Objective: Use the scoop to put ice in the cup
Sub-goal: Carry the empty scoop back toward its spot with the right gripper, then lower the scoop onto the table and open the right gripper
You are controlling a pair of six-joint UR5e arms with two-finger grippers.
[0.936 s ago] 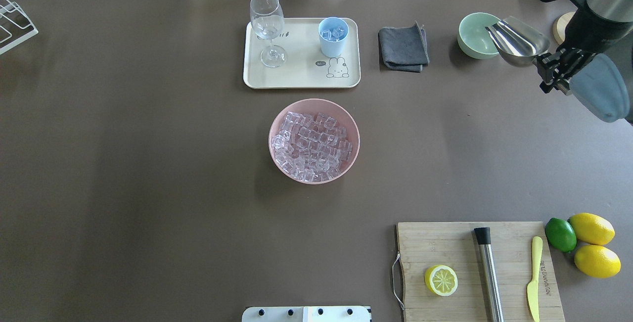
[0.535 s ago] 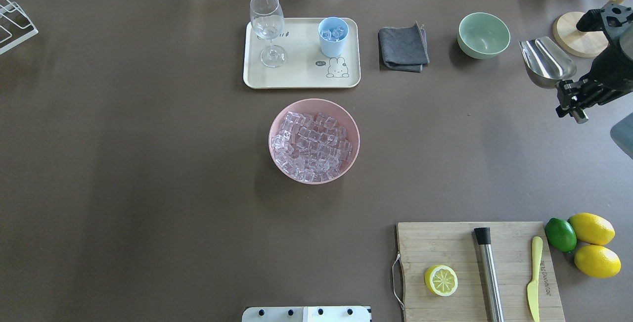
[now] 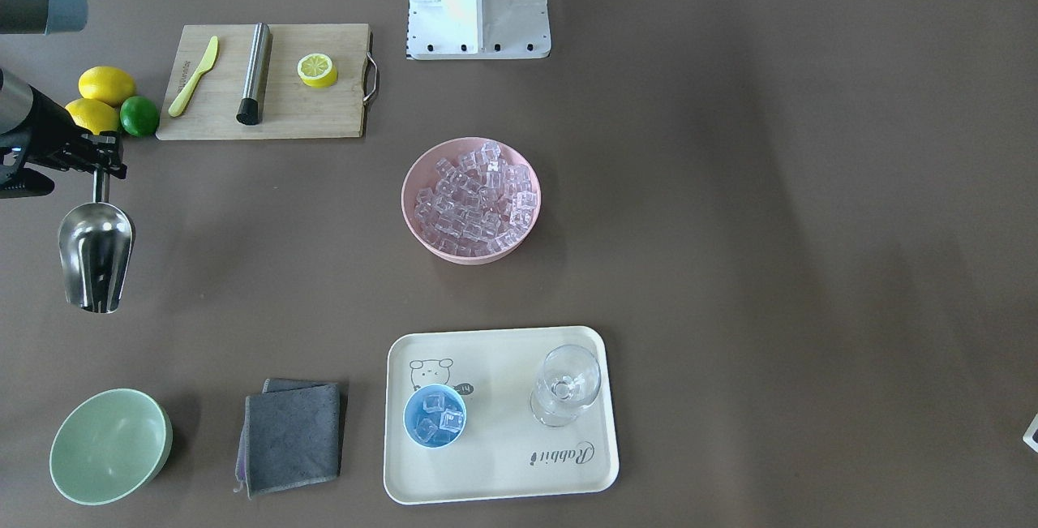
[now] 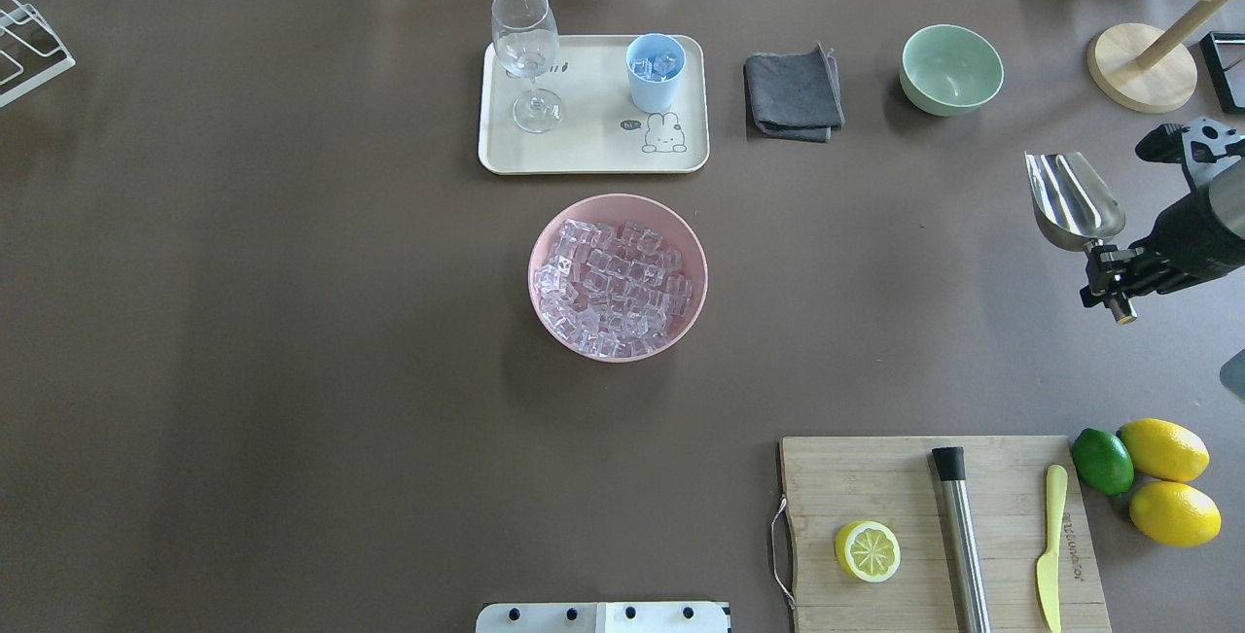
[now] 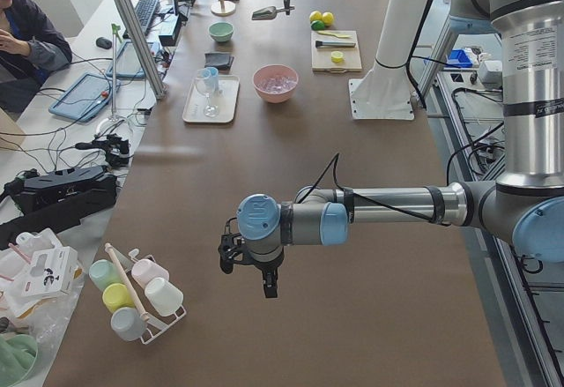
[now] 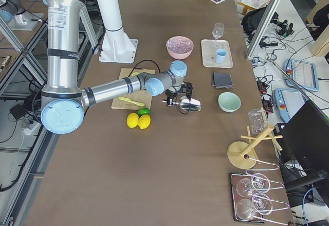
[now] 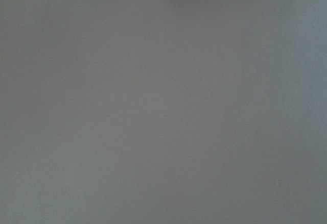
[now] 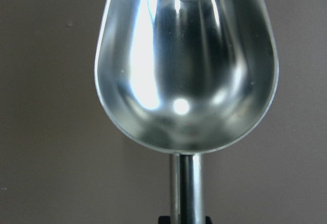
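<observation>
My right gripper (image 4: pixel 1109 281) is shut on the thin handle of the steel scoop (image 4: pixel 1073 200), held above the table at the right edge. The trough is empty in the right wrist view (image 8: pixel 186 66). The scoop also shows in the front view (image 3: pixel 96 256). The light-blue cup (image 4: pixel 655 69) stands on the cream tray (image 4: pixel 584 152) and holds a few ice cubes (image 3: pixel 435 418). More ice (image 4: pixel 613 288) fills the pink bowl (image 4: pixel 538 263) at the table's middle. My left gripper (image 5: pixel 256 268) shows only in the exterior left view, and I cannot tell if it is open or shut.
A stemmed glass (image 4: pixel 526 50) stands on the tray. A grey cloth (image 4: pixel 793 93), a green bowl (image 4: pixel 950 69) and a wooden stand (image 4: pixel 1140 79) lie at the back right. A cutting board (image 4: pixel 905 487) with a half lemon, a steel cylinder and a knife lies near, beside lemons (image 4: pixel 1164 448).
My right arm has carried the empty scoop from over the green bowl towards the robot along the table's right edge. Nothing else has moved.
</observation>
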